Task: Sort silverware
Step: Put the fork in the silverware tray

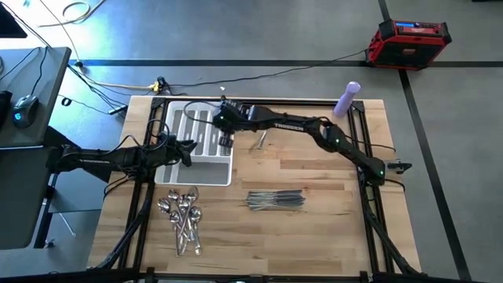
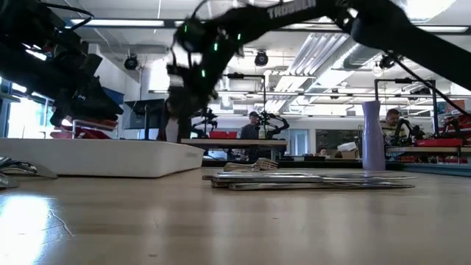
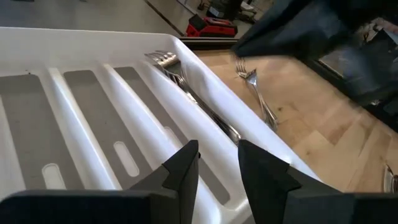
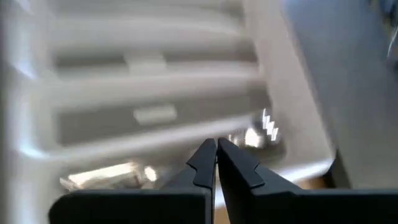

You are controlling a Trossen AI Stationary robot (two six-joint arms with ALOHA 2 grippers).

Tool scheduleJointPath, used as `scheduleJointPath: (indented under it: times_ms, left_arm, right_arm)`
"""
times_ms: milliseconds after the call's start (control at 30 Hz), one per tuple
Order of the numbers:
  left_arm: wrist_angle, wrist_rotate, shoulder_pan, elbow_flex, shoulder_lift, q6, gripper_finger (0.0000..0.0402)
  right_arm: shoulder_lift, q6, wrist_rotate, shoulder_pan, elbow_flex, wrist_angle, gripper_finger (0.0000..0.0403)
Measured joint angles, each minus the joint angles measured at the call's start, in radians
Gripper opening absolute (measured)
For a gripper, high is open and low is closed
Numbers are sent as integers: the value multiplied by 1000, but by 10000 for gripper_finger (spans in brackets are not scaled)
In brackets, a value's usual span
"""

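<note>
The white compartmented tray [image 1: 177, 126] sits on the table's left half. Silver forks lie in the tray's rightmost slot, and they show blurred in the right wrist view [image 4: 264, 130]. Two more forks lie on the wood just right of the tray. Knives [image 1: 275, 200] are piled near the table's middle, and spoons [image 1: 182, 216] are heaped at the near left. My left gripper [image 1: 189, 149] [image 3: 219, 165] is open over the tray's near part. My right gripper [image 1: 225, 138] [image 4: 216, 152] is shut above the tray's right side with nothing between its fingers.
A purple bottle [image 1: 346, 98] stands at the far right corner of the table. Bare wood lies right of the knife pile. People and workbenches show in the room beyond the table in the low view.
</note>
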Motion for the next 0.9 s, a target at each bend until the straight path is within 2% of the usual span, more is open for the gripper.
scheduleJointPath:
  times_ms: [267,400,500,600,767,900]
  left_arm:
    - [1,0,0,0,0,0,97]
    - [2,-1,0,0,0,0,97]
    - [2,-2,0,0,0,-1,97]
    - [3,-4,0,0,0,-1,97]
    - [2,-7,0,0,0,-1,97]
    - [3,-7,0,0,0,-3,97]
  right_arm:
    - [24,116,-94,-55,-25,-1,0]
    - [34,184,-189,-76,-25,34,14]
    - [32,190,-242,-74,-23,33,50]
    - [44,183,-232,-56,-25,30,102]
    - [53,215,-141,-42,-23,72,189]
    - [72,273,-111,-60,-25,97,217]
